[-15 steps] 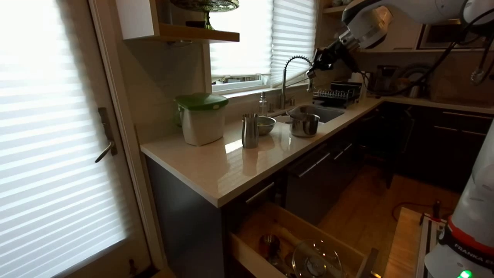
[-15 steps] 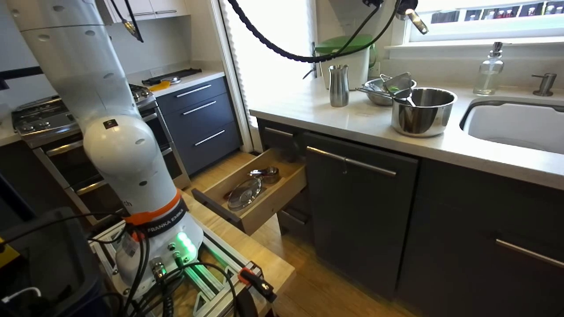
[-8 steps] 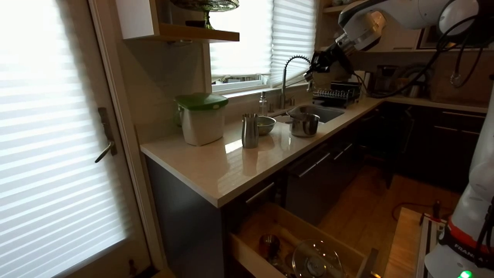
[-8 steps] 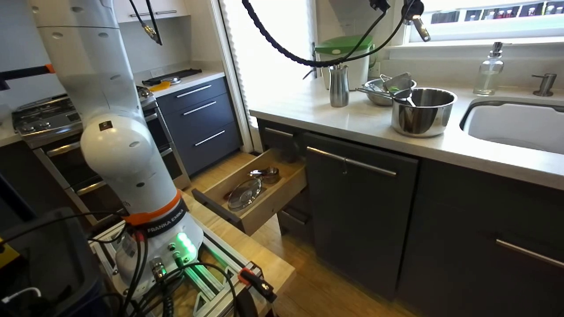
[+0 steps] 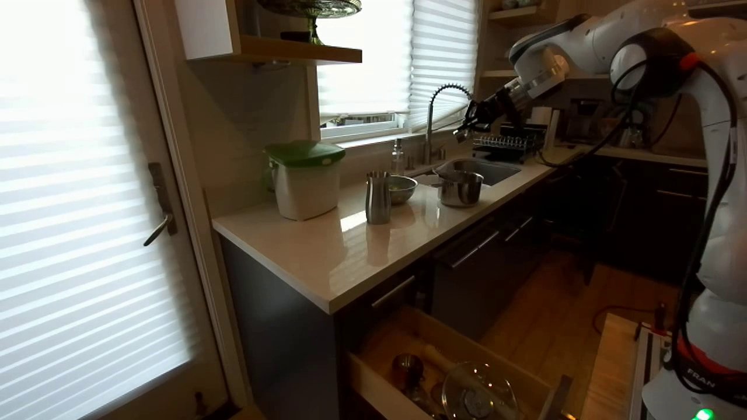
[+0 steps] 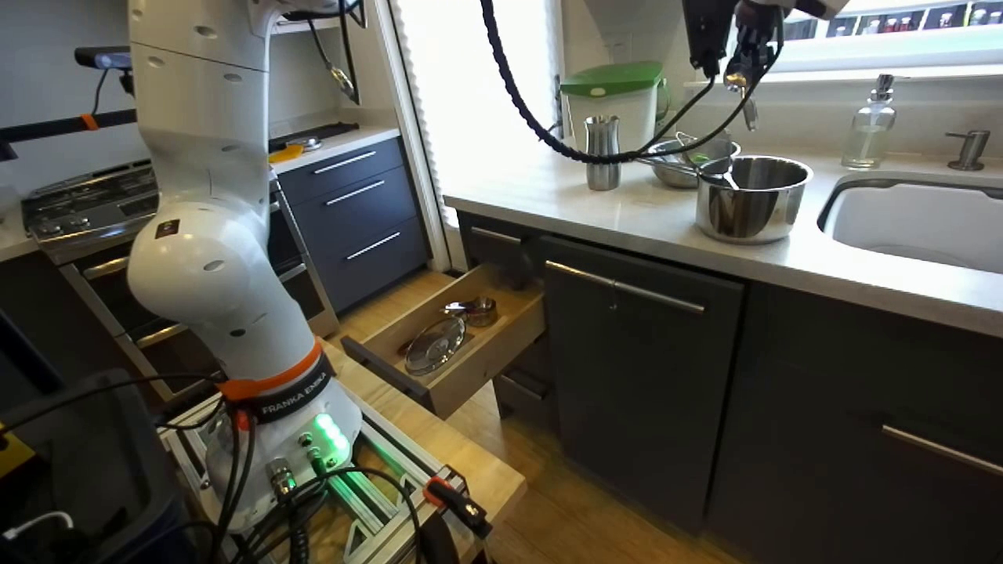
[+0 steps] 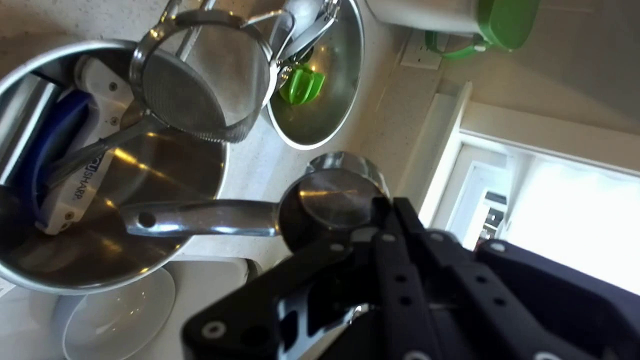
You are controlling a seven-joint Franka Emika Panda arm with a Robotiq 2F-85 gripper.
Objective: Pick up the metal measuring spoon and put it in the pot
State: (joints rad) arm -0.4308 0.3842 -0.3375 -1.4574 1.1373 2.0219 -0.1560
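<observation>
Your pincer [image 7: 391, 209] grips the metal measuring spoon [image 7: 320, 207] by its bowl edge, higher than the pot [image 6: 740, 211]; alignment is hard to judge. Centre it over the opening, clear of the mesh strainer [image 7: 182, 100], lower, then release.

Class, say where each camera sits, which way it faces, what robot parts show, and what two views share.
Exterior view: off the end of the counter, facing along it toward the sink; arm, gripper show.
Exterior view: near the robot base, facing counter and open drawer; arm, gripper show.
Wrist view: on the arm, facing measuring spoon and pot; only gripper shows.
Both exterior views share drawer and pot.
</observation>
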